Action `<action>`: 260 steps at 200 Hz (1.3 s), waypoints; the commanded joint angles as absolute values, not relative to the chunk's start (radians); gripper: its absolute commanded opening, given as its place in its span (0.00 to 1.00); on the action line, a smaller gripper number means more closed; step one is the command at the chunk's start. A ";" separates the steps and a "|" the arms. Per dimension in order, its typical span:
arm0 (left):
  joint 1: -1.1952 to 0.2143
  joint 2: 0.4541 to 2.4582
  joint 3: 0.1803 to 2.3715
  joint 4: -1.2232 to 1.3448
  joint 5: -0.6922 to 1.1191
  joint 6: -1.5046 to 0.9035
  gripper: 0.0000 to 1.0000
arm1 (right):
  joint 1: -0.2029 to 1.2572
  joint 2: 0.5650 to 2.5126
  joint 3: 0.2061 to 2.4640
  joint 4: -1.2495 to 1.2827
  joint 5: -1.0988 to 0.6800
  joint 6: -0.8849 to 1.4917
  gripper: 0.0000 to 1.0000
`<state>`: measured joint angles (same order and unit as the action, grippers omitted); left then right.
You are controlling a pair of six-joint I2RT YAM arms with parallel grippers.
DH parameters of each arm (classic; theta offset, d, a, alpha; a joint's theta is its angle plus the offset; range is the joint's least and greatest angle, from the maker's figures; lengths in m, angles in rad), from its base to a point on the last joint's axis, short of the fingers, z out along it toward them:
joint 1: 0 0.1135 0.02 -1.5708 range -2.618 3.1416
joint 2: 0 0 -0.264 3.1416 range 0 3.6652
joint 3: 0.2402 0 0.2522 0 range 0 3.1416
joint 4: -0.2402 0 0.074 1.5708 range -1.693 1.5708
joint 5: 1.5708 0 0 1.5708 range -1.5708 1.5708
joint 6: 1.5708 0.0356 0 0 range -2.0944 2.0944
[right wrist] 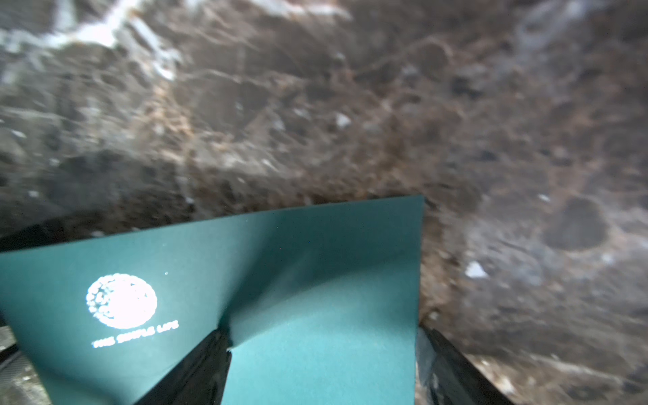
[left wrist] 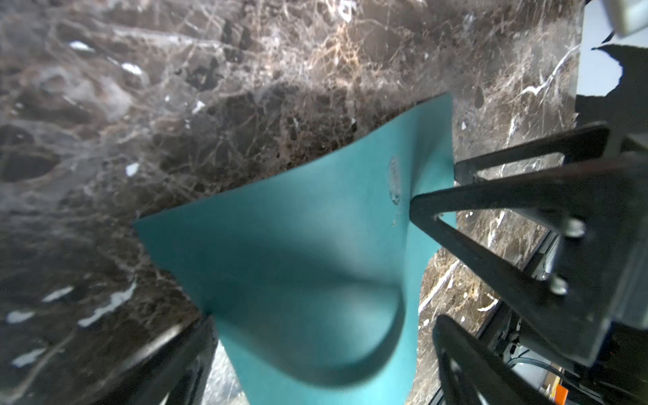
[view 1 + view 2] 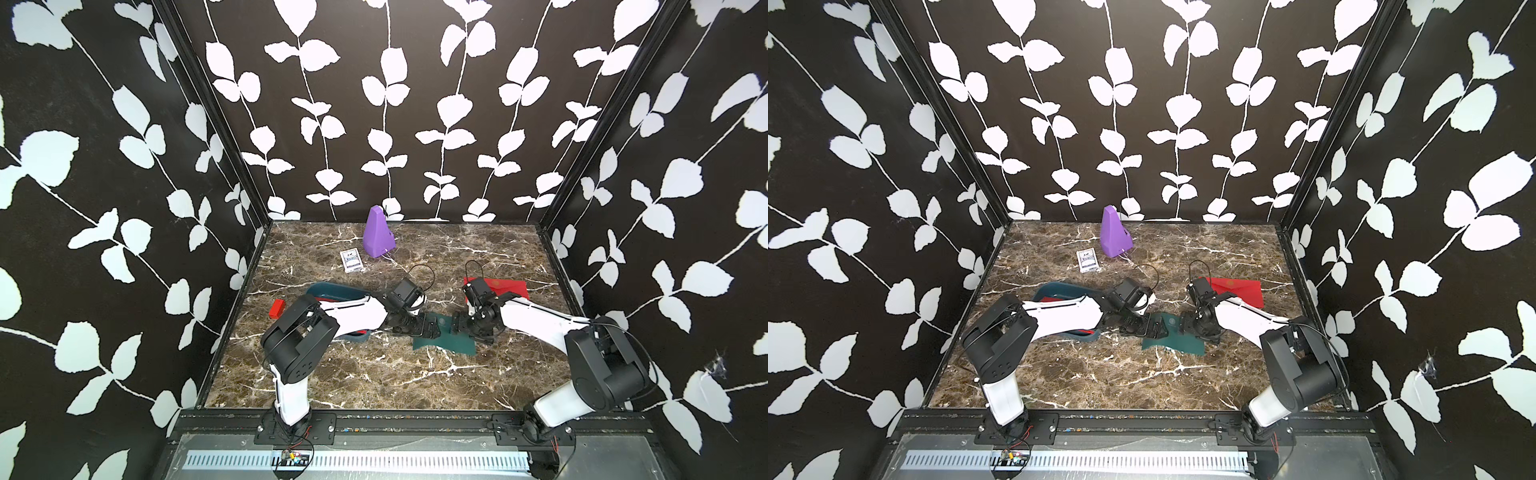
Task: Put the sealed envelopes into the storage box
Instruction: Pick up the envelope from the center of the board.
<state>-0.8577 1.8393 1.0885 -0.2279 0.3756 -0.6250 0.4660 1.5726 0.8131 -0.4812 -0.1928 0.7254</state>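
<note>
The marble surface [image 3: 374, 374] carries everything. The storage box [image 3: 332, 287] sits left of centre, largely under the left arm, with its long axis running from far left toward near centre. Both top views show a sliver of red inside it, which no wrist view shows. The red envelope [image 3: 509, 289] lies flat at the far right behind the right arm, long axis across the surface, emblem up.

The green envelope [image 3: 446, 343] is at the centre, outside the box, between the two arms. Its near edge rests on the surface and runs roughly side to side, slightly askew. Its far part is hidden in the top views, so its long axis cannot be told. The left wrist view shows it buckled and bulging [image 2: 298, 263]. The right wrist view shows its pale round emblem and a line of lettering.

The purple pyramid [image 3: 377, 232] stands upright at the back.

The left gripper [image 3: 428, 328] has its jaws wide apart, the envelope's end between them. The right gripper [image 3: 457, 322] has its jaws apart too, with one tip pressing on the envelope's face.

The card pack [image 3: 351, 261] lies near the pyramid. A red block [image 3: 277, 308] sits just left of the box.
</note>
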 commanded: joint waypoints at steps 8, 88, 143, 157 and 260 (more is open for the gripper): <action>-0.878 1.932 1.095 -0.428 0.290 -0.577 0.99 | 0.507 1.742 0.704 -0.199 -0.405 0.733 0.84; -0.885 1.967 1.152 -0.620 0.033 -0.597 0.88 | 0.511 1.755 0.676 -0.166 -0.429 0.732 0.81; -0.885 1.949 1.166 -0.646 0.062 -0.479 0.83 | 0.420 1.592 0.748 -0.389 -0.359 0.586 0.89; -0.884 1.944 1.174 -0.652 0.086 -0.433 0.82 | 0.388 1.519 0.784 -0.451 -0.349 0.524 0.90; -0.881 1.892 1.223 -0.743 0.233 -0.074 0.81 | 0.368 1.480 0.942 -0.347 -0.539 0.055 0.84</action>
